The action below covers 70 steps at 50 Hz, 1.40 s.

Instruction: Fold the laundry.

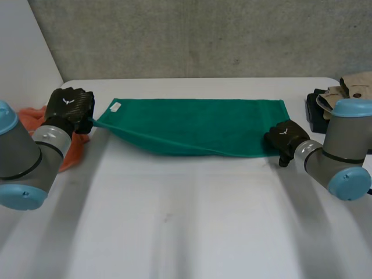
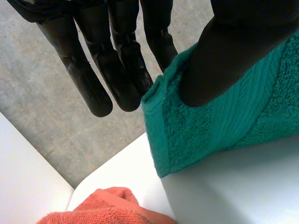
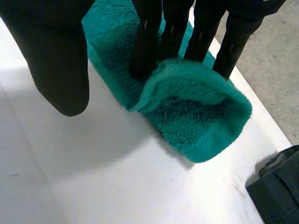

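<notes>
The green terry towel [image 1: 197,125] lies spread lengthwise across the far part of the white bench [image 1: 186,221], with its small white label [image 1: 115,106] near the far left corner. I have one hand at each end of it.

My left hand [image 1: 68,107] is at the towel's left end, just inside the bench's far left corner. In my left wrist view the thumb [image 2: 224,60] lies across the top of the towel's corner. At least one straight finger sits behind the cloth, so that corner is pinched between them. From the head view the corner is lifted off the bench, and the near edge runs from it in a taut line that sags toward the middle.

My right hand [image 1: 286,139] rests on the near right corner of the towel. Its fingers [image 3: 145,46] are straight and press down into the pile, where the towel's edge curls up and over against the fingertips. The thumb stands apart over bare bench, off the cloth, so this hand is released and only pressing.

A crumpled orange terry cloth [image 1: 30,119] lies beside my left hand at the bench's left edge. A dark folded garment [image 1: 317,113] sits near the right end, with a beige cloth [image 1: 354,87] just beyond it.
</notes>
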{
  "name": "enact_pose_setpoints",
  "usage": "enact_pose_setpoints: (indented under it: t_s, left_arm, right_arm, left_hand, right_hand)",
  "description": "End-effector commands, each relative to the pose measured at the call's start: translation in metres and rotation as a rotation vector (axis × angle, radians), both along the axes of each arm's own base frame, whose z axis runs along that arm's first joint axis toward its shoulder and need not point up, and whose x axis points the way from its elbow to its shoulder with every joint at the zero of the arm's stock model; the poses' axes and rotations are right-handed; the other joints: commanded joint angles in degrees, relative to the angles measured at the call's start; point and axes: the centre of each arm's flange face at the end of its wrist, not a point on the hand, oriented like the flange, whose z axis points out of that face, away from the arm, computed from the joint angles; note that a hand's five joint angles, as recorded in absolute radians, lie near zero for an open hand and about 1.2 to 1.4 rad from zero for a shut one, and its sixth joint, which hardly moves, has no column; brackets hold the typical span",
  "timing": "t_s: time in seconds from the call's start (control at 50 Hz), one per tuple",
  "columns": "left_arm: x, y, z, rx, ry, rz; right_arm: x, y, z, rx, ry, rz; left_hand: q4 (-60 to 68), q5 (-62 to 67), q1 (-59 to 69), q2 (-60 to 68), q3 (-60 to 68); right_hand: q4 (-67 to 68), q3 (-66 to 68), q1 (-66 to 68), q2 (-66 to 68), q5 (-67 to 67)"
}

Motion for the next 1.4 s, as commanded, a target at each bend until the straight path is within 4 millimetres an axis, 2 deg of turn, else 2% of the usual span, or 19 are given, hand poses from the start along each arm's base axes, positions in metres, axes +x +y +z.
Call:
enact_pose_setpoints:
  t_s: [0.02,0.28,0.4,0.44,0.56,0.64,0.72,0.78,0.8,0.86,0.94,1.04,1.1,1.18,1.2,1.26,1.28,1.34,1.4]
  left_arm:
    - [0.0,-0.006,0.002,-0.015,0.0,0.003]
    - [-0.002,-0.013,0.002,-0.022,-0.002,-0.004]
    - [-0.003,-0.012,0.0,-0.017,-0.003,-0.007]
    - [-0.003,-0.011,0.0,-0.016,-0.003,-0.009]
    - [-0.001,-0.006,-0.001,0.01,-0.008,-0.006]
    - [0.002,0.004,-0.001,0.06,-0.017,-0.005]
    - [0.005,0.023,-0.002,0.138,-0.052,-0.028]
    - [0.01,0.043,-0.003,0.21,-0.12,-0.065]
    - [0.013,0.056,-0.004,0.258,-0.168,-0.083]
    - [0.021,0.076,-0.003,0.329,-0.248,-0.103]
    - [0.035,0.119,-0.003,0.511,-0.395,-0.149]
    - [0.038,0.148,-0.003,0.634,-0.489,-0.221]
    - [0.033,0.137,0.0,0.556,-0.513,-0.233]
    - [0.021,0.104,-0.003,0.438,-0.508,-0.216]
    - [0.016,0.087,-0.004,0.395,-0.497,-0.198]
    - [0.009,0.063,-0.007,0.344,-0.466,-0.161]
    - [0.005,0.047,-0.009,0.31,-0.447,-0.128]
    - [-0.003,0.016,-0.012,0.253,-0.415,-0.068]
    - [-0.011,-0.002,-0.012,0.21,-0.391,-0.041]
  right_arm:
    - [0.004,-0.011,-0.006,-0.074,0.055,0.03]
    - [0.012,-0.033,-0.009,-0.255,0.135,0.065]
    - [0.012,-0.04,-0.008,-0.312,0.153,0.054]
    - [0.01,-0.042,-0.009,-0.326,0.156,0.043]
    - [-0.001,-0.049,-0.002,-0.33,0.154,0.013]
    - [-0.014,-0.039,0.012,-0.249,0.14,-0.007]
    - [-0.034,-0.024,0.035,-0.127,0.108,-0.043]
    - [-0.051,-0.001,0.046,0.013,0.117,-0.053]
    - [-0.061,0.011,0.052,0.077,0.132,-0.059]
    - [-0.076,0.027,0.057,0.177,0.157,-0.083]
    - [-0.099,0.057,0.067,0.345,0.198,-0.097]
    - [-0.105,0.071,0.072,0.395,0.22,-0.088]
    - [-0.1,0.062,0.071,0.337,0.212,-0.092]
    - [-0.087,0.042,0.068,0.237,0.169,-0.105]
    - [-0.082,0.033,0.067,0.2,0.147,-0.111]
    - [-0.075,0.018,0.064,0.132,0.117,-0.12]
    - [-0.069,0.007,0.062,0.084,0.094,-0.125]
    - [-0.054,-0.011,0.058,-0.011,0.055,-0.115]
    - [-0.045,-0.025,0.054,-0.09,0.026,-0.111]
  left_hand:
    - [11.04,13.0,13.66,11.38,11.65]
    - [11.04,13.0,13.66,11.38,11.65]
    - [11.04,13.0,13.66,11.38,11.65]
    - [11.04,13.0,13.66,11.38,11.65]
    - [11.04,13.0,13.66,11.38,11.65]
    - [11.04,13.0,13.66,11.38,11.65]
    - [11.04,13.0,13.66,11.38,11.65]
    - [11.04,13.0,13.66,11.38,11.65]
    - [11.04,13.0,13.66,11.38,11.65]
    - [11.04,13.0,13.66,11.38,11.65]
    - [11.04,13.0,13.66,11.38,11.65]
    - [11.04,13.0,13.66,11.38,11.65]
    - [11.04,13.0,13.66,11.38,11.65]
    - [11.04,13.0,13.66,11.38,11.65]
    - [11.04,13.0,13.66,11.38,11.65]
    - [11.04,13.0,13.66,11.38,11.65]
    - [11.04,13.0,13.66,11.38,11.65]
    - [11.04,13.0,13.66,11.38,11.65]
    - [11.04,13.0,13.66,11.38,11.65]
  right_hand:
    - [5.86,5.5,5.02,5.09,6.77]
    - [13.93,13.58,13.09,13.16,14.84]
    - [31.74,31.39,30.91,30.97,32.66]
    - [40.48,40.13,39.64,39.71,41.39]
    - [40.54,40.19,39.7,39.77,41.45]
    - [40.54,40.19,39.7,39.77,41.45]
    - [40.54,40.19,39.7,39.77,41.45]
    - [40.54,40.19,39.7,39.77,41.45]
    - [40.54,40.19,39.7,39.77,41.45]
    - [40.54,40.19,39.7,39.77,41.45]
    - [40.54,40.19,39.7,39.77,41.45]
    - [40.54,40.19,39.7,39.77,41.45]
    - [40.54,40.19,39.7,39.77,41.45]
    - [40.54,40.19,39.7,39.77,41.45]
    - [40.54,40.19,39.7,39.77,41.45]
    - [40.54,40.19,39.7,39.77,41.45]
    - [40.54,40.19,39.7,39.77,41.45]
    - [40.54,40.19,39.7,39.77,41.45]
    - [40.54,40.19,39.7,39.77,41.45]
